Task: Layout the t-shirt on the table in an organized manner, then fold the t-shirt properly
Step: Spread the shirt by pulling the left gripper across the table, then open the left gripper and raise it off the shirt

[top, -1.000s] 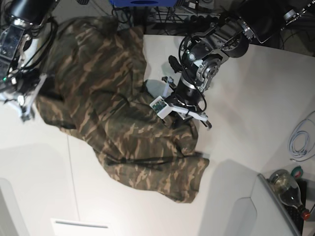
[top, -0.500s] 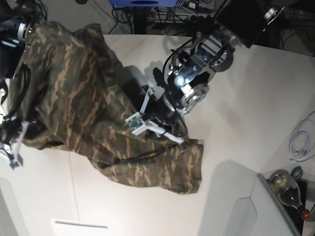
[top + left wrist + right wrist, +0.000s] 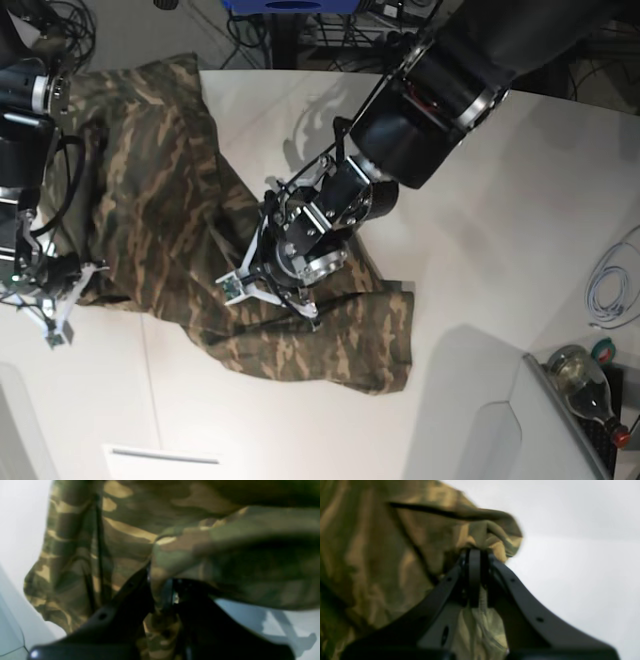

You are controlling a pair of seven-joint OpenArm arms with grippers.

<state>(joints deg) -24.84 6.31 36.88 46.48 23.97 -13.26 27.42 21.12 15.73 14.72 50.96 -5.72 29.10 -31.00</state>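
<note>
Bright overhead light, wrist views blurred (possibly motion), soft arm shadows

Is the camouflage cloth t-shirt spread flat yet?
No. The camouflage cloth t-shirt is bunched and draped, pinched by both the left gripper and right gripper over the white table.

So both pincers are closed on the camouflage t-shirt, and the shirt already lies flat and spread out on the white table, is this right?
Not quite. Both pincers, left pincer and right pincer, are closed on the t-shirt, but the base view shows it bunched and draped in folds over the table, not flat.
</note>
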